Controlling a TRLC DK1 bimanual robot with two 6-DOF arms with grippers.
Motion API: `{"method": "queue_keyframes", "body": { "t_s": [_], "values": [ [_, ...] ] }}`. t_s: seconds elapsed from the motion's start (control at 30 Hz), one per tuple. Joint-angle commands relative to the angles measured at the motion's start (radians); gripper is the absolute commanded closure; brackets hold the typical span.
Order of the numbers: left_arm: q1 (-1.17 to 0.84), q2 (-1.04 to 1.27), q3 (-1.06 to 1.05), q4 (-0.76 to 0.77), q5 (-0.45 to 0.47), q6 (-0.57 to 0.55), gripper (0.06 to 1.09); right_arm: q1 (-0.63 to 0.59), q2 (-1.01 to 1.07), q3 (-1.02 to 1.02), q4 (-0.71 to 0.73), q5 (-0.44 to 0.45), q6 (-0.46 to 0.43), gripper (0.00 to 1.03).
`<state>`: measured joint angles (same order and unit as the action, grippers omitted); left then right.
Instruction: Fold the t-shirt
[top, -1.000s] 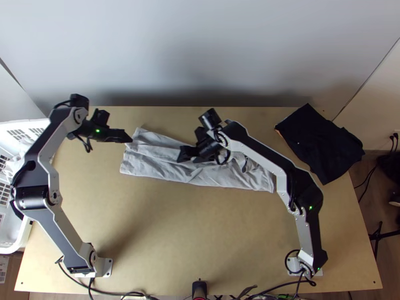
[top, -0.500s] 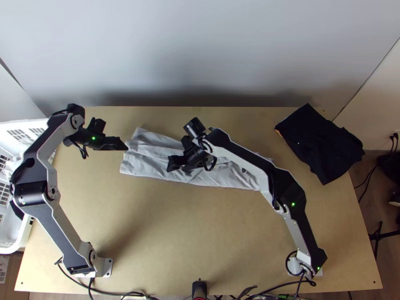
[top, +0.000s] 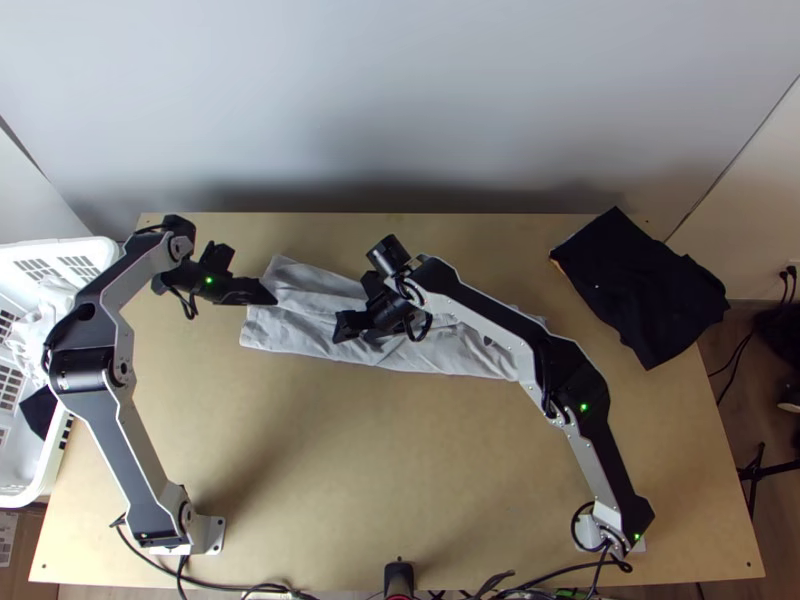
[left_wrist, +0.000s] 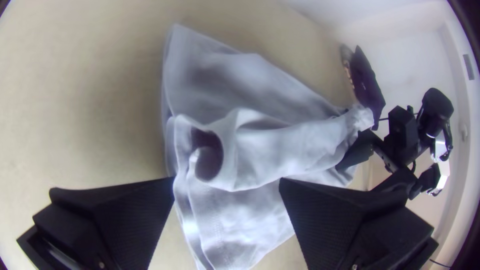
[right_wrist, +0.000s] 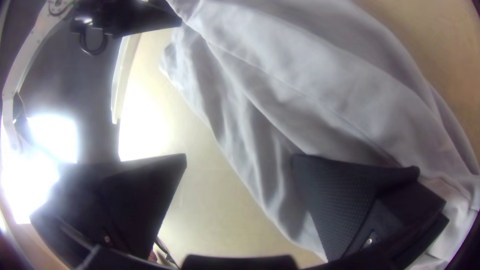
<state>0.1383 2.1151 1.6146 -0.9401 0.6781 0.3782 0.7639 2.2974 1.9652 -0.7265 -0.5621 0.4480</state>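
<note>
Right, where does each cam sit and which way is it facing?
Top: fixed high over the table's near edge, looking steeply down; left arm and right arm show.
Left wrist: on left arm, over its open left claw, facing across the light grey t-shirt toward right arm.
Right wrist: on right arm, over its open right claw, facing the shirt, left arm beyond.
Shared: shirt in all; dark cloth in top and left wrist.

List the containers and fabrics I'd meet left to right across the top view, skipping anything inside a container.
White plastic basket with slotted walls → light grey fabric t-shirt lying in a long strip → near-black flat-lying cloth
</note>
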Motion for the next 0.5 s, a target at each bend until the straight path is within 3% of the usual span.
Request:
{"method": "queue_keyframes", "body": {
  "t_s": [0.0,0.27,0.33,0.37,0.4,0.43,0.47],
  "values": [
    [-0.031,0.04,0.025,0.006,0.024,-0.01,0.1,-0.005,-0.001,-0.006,-0.001,0.001,-0.002,0.05],
    [-0.059,0.054,0.033,0.015,0.048,-0.021,0.13,-0.014,-0.006,-0.008,-0.001,0.001,-0.002,0.05],
    [-0.063,0.049,0.031,0.02,0.086,-0.015,0.35,-0.015,-0.007,-0.011,-0.001,0.001,-0.002,0.05],
    [-0.065,0.046,0.03,0.03,0.098,-0.021,0.51,-0.018,-0.007,-0.011,-0.001,0.001,-0.003,0.05],
    [-0.068,0.04,0.025,0.044,0.106,-0.032,0.83,-0.02,-0.009,-0.014,-0.001,0.001,-0.003,0.05],
    [-0.068,0.028,0.007,0.103,0.104,-0.081,1.06,-0.021,-0.01,-0.015,-0.001,0.001,-0.002,0.05],
    [-0.066,0.009,-0.018,0.156,0.103,-0.124,1.05,-0.025,-0.012,-0.019,-0.001,0.001,-0.003,0.05]
  ]
}}
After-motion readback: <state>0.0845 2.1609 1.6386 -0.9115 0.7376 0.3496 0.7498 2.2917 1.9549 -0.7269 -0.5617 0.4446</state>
